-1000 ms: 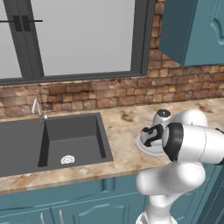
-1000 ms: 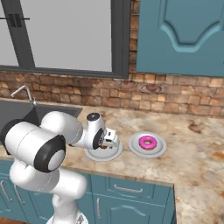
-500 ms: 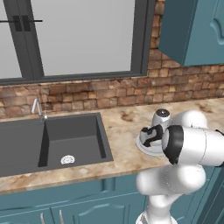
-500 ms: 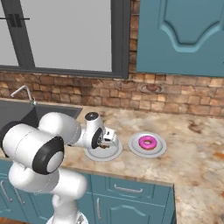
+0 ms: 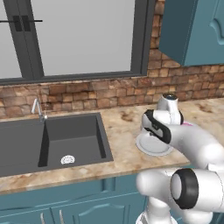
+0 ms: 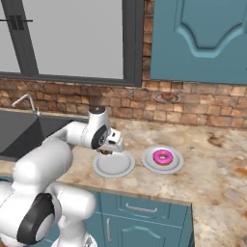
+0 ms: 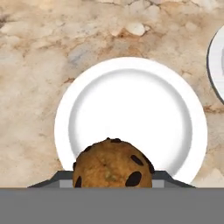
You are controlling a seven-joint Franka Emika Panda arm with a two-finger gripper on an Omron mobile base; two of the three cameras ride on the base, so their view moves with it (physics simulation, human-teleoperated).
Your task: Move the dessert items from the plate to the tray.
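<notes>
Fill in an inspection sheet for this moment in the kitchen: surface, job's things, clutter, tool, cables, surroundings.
Surface: mottled stone counter, intact.
Job's things: pink-iced doughnut lies centred on the right-hand plate; a chocolate-chip muffin sits right at the tool, over the near rim of the left plate, whose dish is otherwise bare.
Clutter: nothing seen.
Tool: the tool hangs low over the left plate and appears closed on the muffin; its fingers are visible on both sides of it.
Cables: nothing seen.
Surroundings: dark sink with faucet to the left, brick wall, window, teal cabinet above.
</notes>
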